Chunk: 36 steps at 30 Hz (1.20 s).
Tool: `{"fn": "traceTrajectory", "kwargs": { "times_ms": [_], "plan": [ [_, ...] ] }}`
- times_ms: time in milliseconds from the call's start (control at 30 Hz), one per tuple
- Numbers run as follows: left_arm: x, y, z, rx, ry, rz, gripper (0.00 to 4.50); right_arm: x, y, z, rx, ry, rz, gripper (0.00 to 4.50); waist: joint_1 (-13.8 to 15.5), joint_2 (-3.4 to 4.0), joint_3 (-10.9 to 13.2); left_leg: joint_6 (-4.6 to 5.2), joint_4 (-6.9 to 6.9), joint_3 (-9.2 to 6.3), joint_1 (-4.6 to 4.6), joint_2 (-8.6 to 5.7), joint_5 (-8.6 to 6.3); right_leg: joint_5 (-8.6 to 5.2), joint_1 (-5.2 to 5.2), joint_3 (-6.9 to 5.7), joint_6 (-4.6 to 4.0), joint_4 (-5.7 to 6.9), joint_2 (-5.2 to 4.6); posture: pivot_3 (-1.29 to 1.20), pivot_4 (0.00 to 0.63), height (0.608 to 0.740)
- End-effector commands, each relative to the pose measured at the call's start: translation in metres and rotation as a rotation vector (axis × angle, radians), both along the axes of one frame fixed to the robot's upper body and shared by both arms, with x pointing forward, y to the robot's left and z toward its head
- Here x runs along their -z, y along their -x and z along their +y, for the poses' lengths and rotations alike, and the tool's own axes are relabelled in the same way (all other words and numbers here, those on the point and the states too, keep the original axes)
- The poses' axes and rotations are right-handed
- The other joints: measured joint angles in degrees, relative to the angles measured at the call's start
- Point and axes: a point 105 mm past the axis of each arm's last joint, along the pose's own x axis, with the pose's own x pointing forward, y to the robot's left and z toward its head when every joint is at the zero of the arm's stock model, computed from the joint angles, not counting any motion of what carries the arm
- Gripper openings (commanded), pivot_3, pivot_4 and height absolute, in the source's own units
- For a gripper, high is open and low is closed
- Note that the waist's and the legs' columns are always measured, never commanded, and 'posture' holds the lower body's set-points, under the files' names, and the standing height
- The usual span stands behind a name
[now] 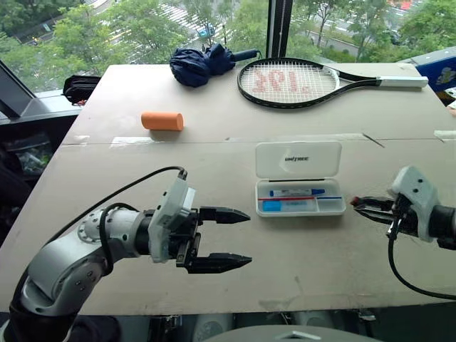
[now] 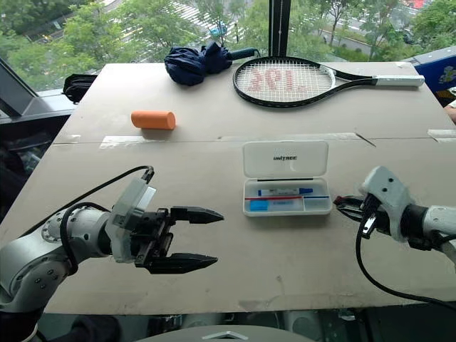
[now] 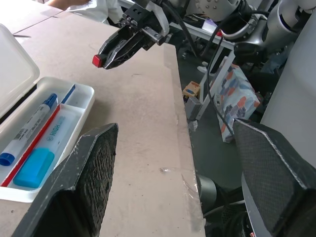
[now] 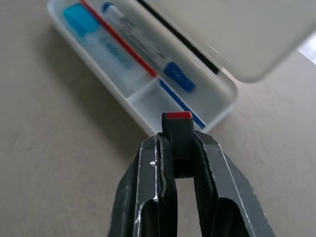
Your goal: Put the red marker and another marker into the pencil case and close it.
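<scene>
The pencil case (image 1: pixel 300 187) lies lid-up and open on the tabletop (image 1: pixel 214 128), with the blue-capped marker (image 1: pixel 297 192) in its tray. Just beside the case's end, the right pincer (image 4: pixel 176 148) is clamped on the red marker (image 4: pixel 177 136), whose red tip faces the case. The left pincer (image 1: pixel 222 239) hovers with fingers apart, holding nothing.

A pale board table (image 1: pixel 214 121) stands against a tall window (image 1: pixel 142 28) with a dark frame; daylight and green trees (image 1: pixel 128 32) lie beyond it.
</scene>
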Motion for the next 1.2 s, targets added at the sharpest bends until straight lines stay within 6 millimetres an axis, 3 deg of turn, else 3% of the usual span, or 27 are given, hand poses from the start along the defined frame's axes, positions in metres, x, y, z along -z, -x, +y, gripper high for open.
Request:
{"fn": "traceTrajectory", "kwargs": {
  "times_ms": [33, 333, 433, 533, 633, 733, 767, 833, 900, 1000, 1200],
  "plan": [
    [-0.006, 0.004, 0.002, 0.011, -0.003, -0.024, 3.72, 0.004, -0.009, 0.009, -0.178, 0.058, 0.016, 0.01, 0.1, -0.05, 0.0, 0.00, 0.00, 0.00, -0.03, -0.01, 0.00, 0.00, -0.02, 0.01, 0.00, -0.01, 0.00, 0.00, 0.150, 0.732],
    [-0.008, 0.013, 0.004, -0.035, -0.011, -0.026, 3.72, 0.019, -0.034, 0.010, -0.305, 0.171, 0.047, 0.01, 1.5, -0.06, 0.1, 0.00, -0.02, -0.07, -0.16, 0.00, -0.01, 0.01, -0.12, -0.03, 0.00, -0.02, -0.14, 0.00, 0.150, 0.732],
    [-0.009, 0.014, 0.003, -0.048, -0.011, -0.027, 3.72, 0.021, -0.037, 0.011, -0.321, 0.171, 0.054, 1.35, 1.5, -0.06, 0.1, -0.01, 0.01, -0.03, -0.15, -0.02, -0.01, 0.02, -0.11, -0.01, -0.02, 0.00, -0.16, 0.00, 0.150, 0.732],
    [-0.009, 0.014, 0.004, -0.058, -0.012, -0.027, 3.72, 0.010, -0.039, 0.009, -0.303, 0.140, 0.026, 2.77, 1.4, -0.05, 0.1, -0.01, 0.01, -0.04, -0.14, -0.02, -0.01, 0.02, -0.11, -0.02, -0.02, 0.02, -0.16, 0.00, 0.150, 0.732],
    [-0.008, 0.013, 0.005, -0.075, -0.009, -0.026, 3.72, -0.013, -0.040, -0.003, -0.188, 0.014, 0.053, 2.63, 1.4, -0.03, 0.1, -0.01, 0.00, -0.04, -0.15, -0.01, -0.01, 0.02, -0.12, -0.02, -0.02, 0.02, -0.16, 0.00, 0.150, 0.732],
    [-0.007, 0.012, 0.007, -0.100, 0.003, -0.024, 3.72, -0.035, -0.056, -0.023, 0.042, -0.167, 0.063, 1.46, 1.5, -0.03, 0.1, -0.01, 0.01, -0.03, -0.14, -0.01, -0.01, 0.03, -0.11, -0.01, -0.03, 0.03, -0.18, 0.00, 0.150, 0.732],
    [-0.007, 0.012, 0.007, -0.104, 0.004, -0.024, 3.72, -0.040, -0.063, -0.029, 0.108, -0.192, 0.047, 0.81, 1.4, -0.03, 0.1, -0.01, 0.01, -0.01, -0.15, -0.02, -0.01, 0.03, -0.11, 0.00, -0.03, 0.03, -0.19, 0.00, 0.150, 0.732],
    [-0.007, 0.013, 0.007, -0.112, 0.008, -0.028, 3.72, -0.049, -0.082, -0.046, 0.282, -0.227, 0.012, 0.07, 1.3, -0.04, 0.1, -0.01, 0.01, 0.00, -0.13, -0.02, -0.01, 0.03, -0.11, 0.00, -0.04, 0.03, -0.19, 0.00, 0.150, 0.732],
    [-0.009, 0.013, 0.006, -0.127, 0.017, -0.032, 3.72, -0.055, -0.104, -0.066, 0.495, -0.251, -0.013, 0.07, 1.1, -0.03, 0.1, -0.01, 0.00, 0.00, -0.11, -0.02, -0.01, 0.02, -0.12, 0.00, -0.05, 0.04, -0.17, 0.00, 0.150, 0.732],
    [-0.010, 0.013, 0.006, -0.135, 0.027, -0.036, 3.72, -0.054, -0.126, -0.072, 0.610, -0.229, -0.040, 0.07, 1.1, -0.01, 0.1, -0.01, -0.02, 0.08, -0.13, -0.02, -0.01, 0.03, -0.17, 0.06, -0.06, 0.05, -0.16, 0.00, 0.150, 0.732],
    [-0.010, 0.013, 0.006, -0.153, 0.033, -0.038, 3.72, -0.042, -0.172, -0.036, 0.576, -0.248, -0.012, 0.07, 0.8, 0.02, 0.1, -0.01, -0.06, 0.19, -0.16, -0.02, 0.00, 0.04, -0.26, 0.15, -0.05, 0.06, -0.11, 0.00, 0.150, 0.732]
  ]
}}
